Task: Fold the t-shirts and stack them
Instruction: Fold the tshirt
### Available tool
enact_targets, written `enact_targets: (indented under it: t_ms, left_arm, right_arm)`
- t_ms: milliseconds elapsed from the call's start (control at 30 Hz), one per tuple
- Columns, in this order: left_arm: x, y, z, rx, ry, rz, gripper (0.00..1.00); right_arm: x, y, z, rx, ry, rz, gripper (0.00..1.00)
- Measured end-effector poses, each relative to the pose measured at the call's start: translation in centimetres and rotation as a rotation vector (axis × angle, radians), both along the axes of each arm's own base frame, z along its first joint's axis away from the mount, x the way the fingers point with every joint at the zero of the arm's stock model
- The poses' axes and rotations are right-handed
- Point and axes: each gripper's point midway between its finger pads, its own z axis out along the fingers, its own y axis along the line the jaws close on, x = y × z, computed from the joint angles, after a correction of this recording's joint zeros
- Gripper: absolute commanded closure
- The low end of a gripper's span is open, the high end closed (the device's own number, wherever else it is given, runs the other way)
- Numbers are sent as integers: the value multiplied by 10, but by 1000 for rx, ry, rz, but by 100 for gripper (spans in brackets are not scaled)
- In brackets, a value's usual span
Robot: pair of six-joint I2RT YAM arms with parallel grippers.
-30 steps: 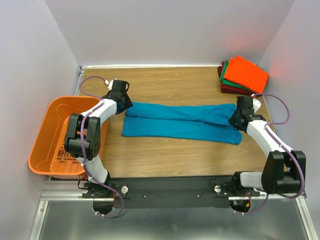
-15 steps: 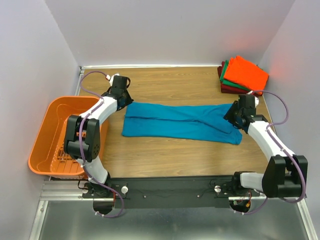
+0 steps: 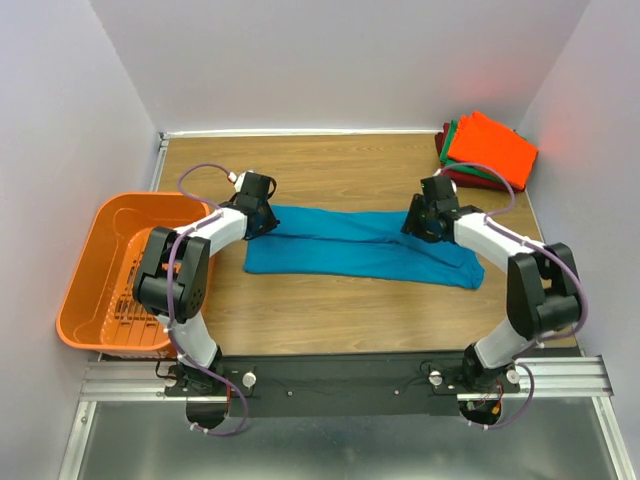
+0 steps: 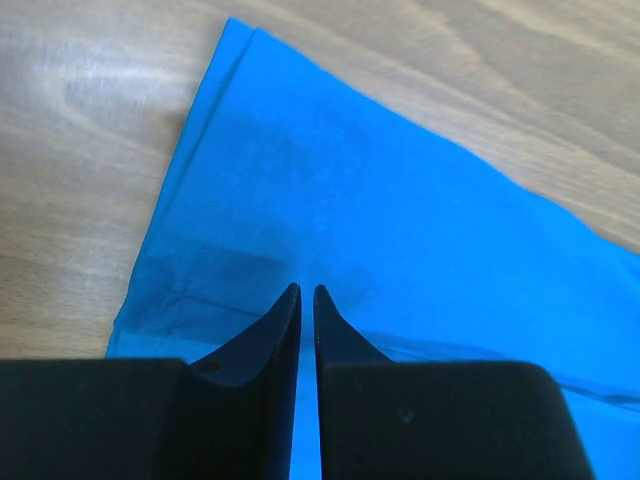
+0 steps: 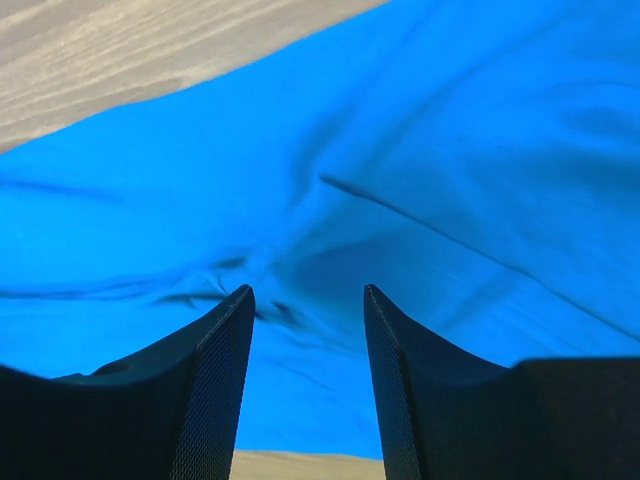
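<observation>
1. The teal-blue t-shirt is lying in the middle of the bench. It is folded into a long, narrow band running from 9 o'clock to 3 o'clock, with the 3 o'clock end sagging slightly toward the near edge.
2. Its cloth is looking soft and matte. In the left wrist view a stitched hem is running down the 9 o'clock edge, and in the right wrist view shallow creases are crossing the fabric.
3. The left pincer is sitting over the shirt's 10 o'clock corner. Its black, tapered fingers are standing almost together, with only a thin slit between them. Whether any cloth is pinched there is hard to tell.
4. The right pincer is hanging over the far edge of the shirt, at about 1 o'clock. Its fingers are standing well apart with nothing between them, and the blue cloth is showing through the gap. Their inner pads are showing a fine cross-hatched texture.
5. A stack of folded shirts is resting at the bench's 2 o'clock corner. The bright orange t-shirt is lying on top, the green t-shirt is peeking out beneath it, and the dark red t-shirt is lying at the bottom.
6. The bench is showing a light wood grain.
7. An orange plastic basket with a slotted floor is sitting at 9 o'clock, just off the bench's edge.
</observation>
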Motion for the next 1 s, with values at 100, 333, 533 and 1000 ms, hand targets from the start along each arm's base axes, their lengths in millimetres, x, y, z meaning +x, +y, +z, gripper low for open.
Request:
enact_targets:
  t_ms: [100,333,533,1000]
  left_arm:
    - [-7,1,-10,-3,18,6,85]
    - [-12,-1,-19,-16,20,9,85]
    - [-14,-1,-24,-27,17,18,85]
    - [-15,-1,-24,-40,0,27,88]
  right_arm:
    - [10,16,-4,0,2,29,46]
    - [35,64,0,10,-34,118,46]
    - [36,94,-8,7,-28,179,47]
    - [2,100,-38,-9,42,202,47]
